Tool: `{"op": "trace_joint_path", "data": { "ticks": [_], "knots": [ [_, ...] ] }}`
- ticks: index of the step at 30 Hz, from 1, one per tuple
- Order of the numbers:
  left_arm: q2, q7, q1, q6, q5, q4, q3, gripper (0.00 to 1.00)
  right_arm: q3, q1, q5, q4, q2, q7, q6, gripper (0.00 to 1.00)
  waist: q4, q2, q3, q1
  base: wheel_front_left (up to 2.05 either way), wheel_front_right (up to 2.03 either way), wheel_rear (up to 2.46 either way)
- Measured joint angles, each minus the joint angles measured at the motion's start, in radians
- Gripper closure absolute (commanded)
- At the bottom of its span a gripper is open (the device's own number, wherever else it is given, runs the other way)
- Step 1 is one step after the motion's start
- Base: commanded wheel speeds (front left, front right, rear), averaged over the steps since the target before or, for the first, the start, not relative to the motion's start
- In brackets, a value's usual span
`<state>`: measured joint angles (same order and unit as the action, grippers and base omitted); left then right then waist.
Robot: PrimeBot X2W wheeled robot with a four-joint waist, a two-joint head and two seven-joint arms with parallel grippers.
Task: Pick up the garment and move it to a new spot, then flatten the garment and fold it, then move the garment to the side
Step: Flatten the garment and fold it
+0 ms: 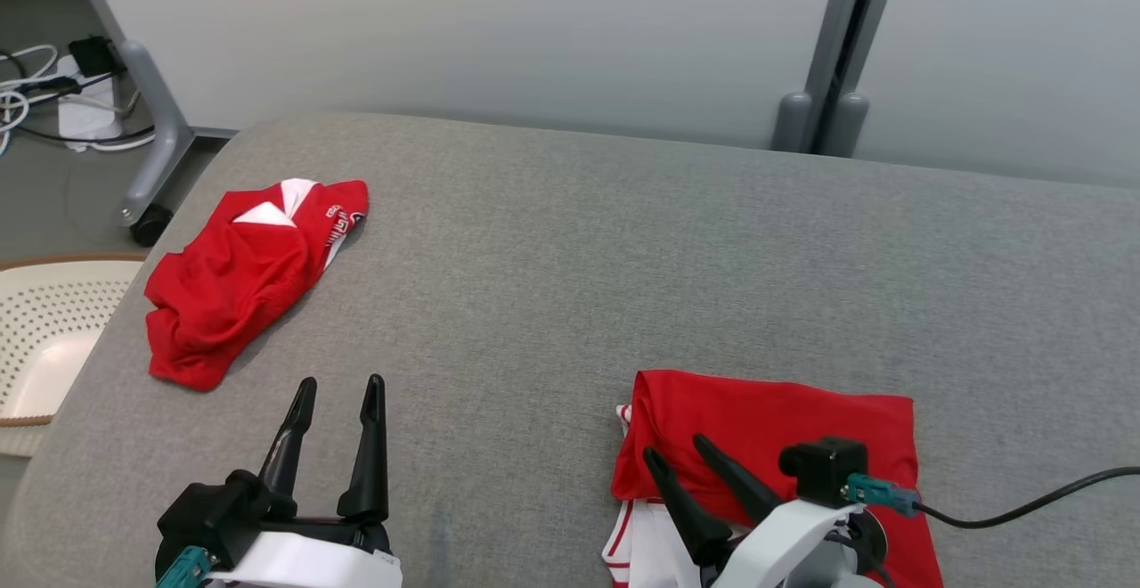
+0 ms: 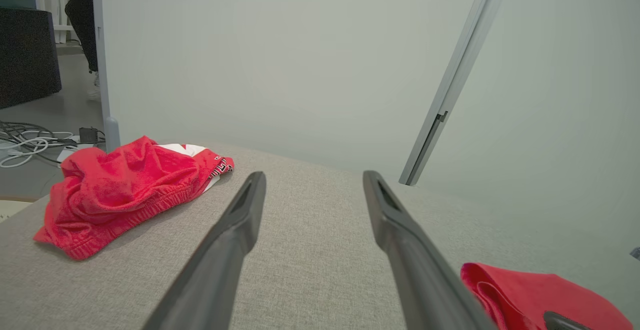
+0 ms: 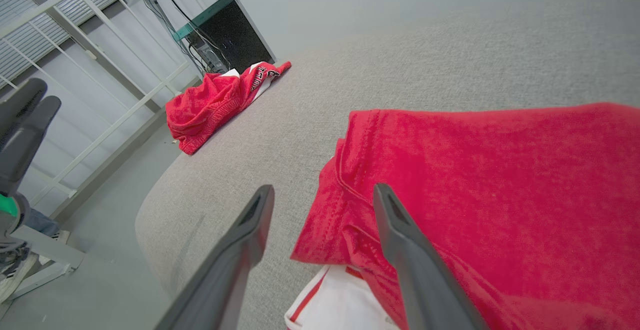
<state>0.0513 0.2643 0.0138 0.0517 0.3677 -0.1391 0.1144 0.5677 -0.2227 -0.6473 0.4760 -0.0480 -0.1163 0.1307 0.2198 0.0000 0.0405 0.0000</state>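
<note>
A folded red garment (image 1: 784,428) with white trim lies flat at the near right of the grey padded table (image 1: 623,258). My right gripper (image 1: 675,447) hovers over its left edge, open and holding nothing. In the right wrist view this gripper (image 3: 324,189) straddles the folded garment's (image 3: 490,195) edge, one finger over red cloth, the other over bare table. A second red garment (image 1: 240,285) lies crumpled at the far left. My left gripper (image 1: 340,383) is open at the near left, short of the crumpled garment (image 2: 125,190), with the gripper (image 2: 314,175) pointing past it.
A cream perforated basket (image 1: 44,330) sits below the table's left edge. Cables (image 1: 53,98) and a castered partition leg (image 1: 151,169) stand on the floor at the back left. Grey wall panels with a post (image 1: 828,53) close the far side. A black cable (image 1: 1024,503) trails from my right wrist.
</note>
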Motion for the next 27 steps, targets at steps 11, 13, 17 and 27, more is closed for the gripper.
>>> {"op": "trace_joint_path", "data": {
  "ticks": [11,13,17,27],
  "knots": [
    [-0.002,0.0,0.002,0.002,0.0,0.003,-0.007,0.0,-0.171,-0.023,0.006,-0.138,-0.084,-0.058,0.0,0.0,-0.065,0.0,-0.017,0.0,0.0,0.0,0.0],
    [-0.002,0.0,0.002,0.006,-0.001,0.002,-0.006,0.0,-0.239,-0.016,0.019,-0.158,-0.109,-0.044,0.0,0.0,-0.069,0.0,-0.016,0.0,0.0,0.0,0.0],
    [-0.002,0.0,0.002,0.008,0.0,0.0,-0.002,0.0,-0.37,0.019,0.065,-0.17,-0.148,-0.012,0.0,0.0,-0.068,0.0,-0.014,0.0,0.0,0.0,0.0],
    [-0.002,0.0,0.004,0.007,-0.005,0.008,-0.007,0.0,-0.543,0.116,0.166,-0.262,-0.123,0.028,0.0,0.0,-0.068,0.0,-0.022,0.0,0.0,0.0,0.0]
  ]
}}
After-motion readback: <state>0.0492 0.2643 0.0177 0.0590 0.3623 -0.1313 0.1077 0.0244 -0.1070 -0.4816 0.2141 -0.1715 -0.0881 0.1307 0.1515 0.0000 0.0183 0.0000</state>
